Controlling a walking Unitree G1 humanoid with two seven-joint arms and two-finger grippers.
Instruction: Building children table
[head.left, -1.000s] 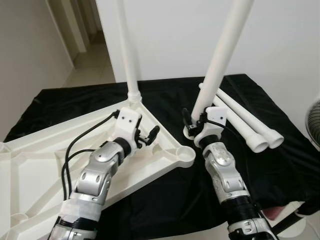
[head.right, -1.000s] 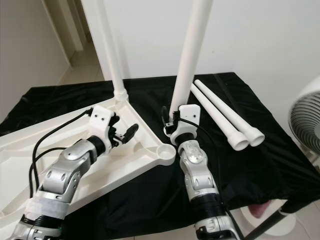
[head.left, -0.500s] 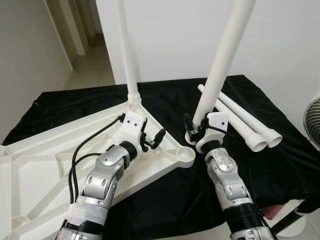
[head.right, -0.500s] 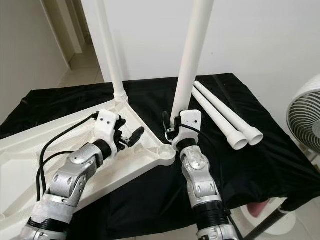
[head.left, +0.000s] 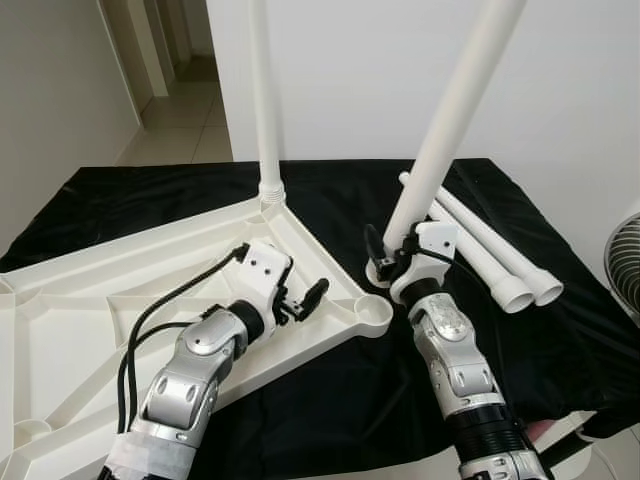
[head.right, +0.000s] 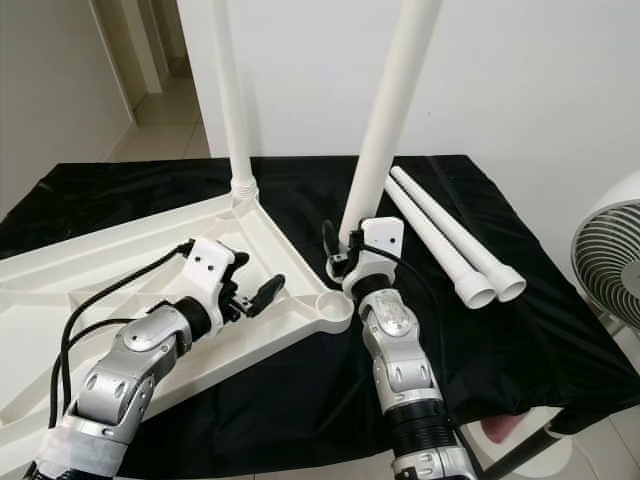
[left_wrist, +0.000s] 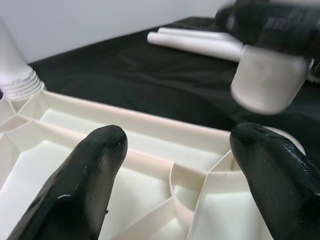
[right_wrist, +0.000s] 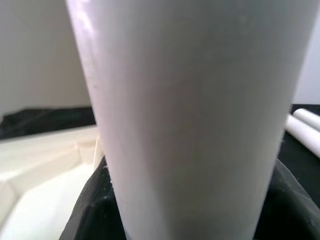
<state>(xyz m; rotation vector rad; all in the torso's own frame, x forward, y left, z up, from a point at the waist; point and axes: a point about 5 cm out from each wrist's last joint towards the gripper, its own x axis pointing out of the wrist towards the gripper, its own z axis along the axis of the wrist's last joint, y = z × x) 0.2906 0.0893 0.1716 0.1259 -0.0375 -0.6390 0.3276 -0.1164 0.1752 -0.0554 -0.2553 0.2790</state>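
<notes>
A white children's table top (head.left: 90, 310) lies upside down on a black cloth. One white leg (head.left: 263, 100) stands upright in its far corner. My right gripper (head.left: 387, 256) is shut on the lower end of a second white leg (head.left: 448, 125), which leans to the right, its base just beyond the near corner socket (head.left: 374, 313). The right wrist view has this leg (right_wrist: 200, 125) right against the camera. My left gripper (head.left: 306, 297) is open and holds nothing, low over the table top's ribs beside that socket (left_wrist: 200, 180); its fingertips (left_wrist: 107, 140) are spread wide.
Two loose white legs (head.left: 485, 245) lie side by side on the cloth to the right. A fan (head.right: 612, 262) stands off the right edge. The black cloth (head.left: 560, 340) drops off at the near and right edges. A hallway opens at the far left.
My left gripper has come down and moved closer to the near corner socket. The right gripper still holds the leaning leg in about the same place. The camera has shifted a little.
</notes>
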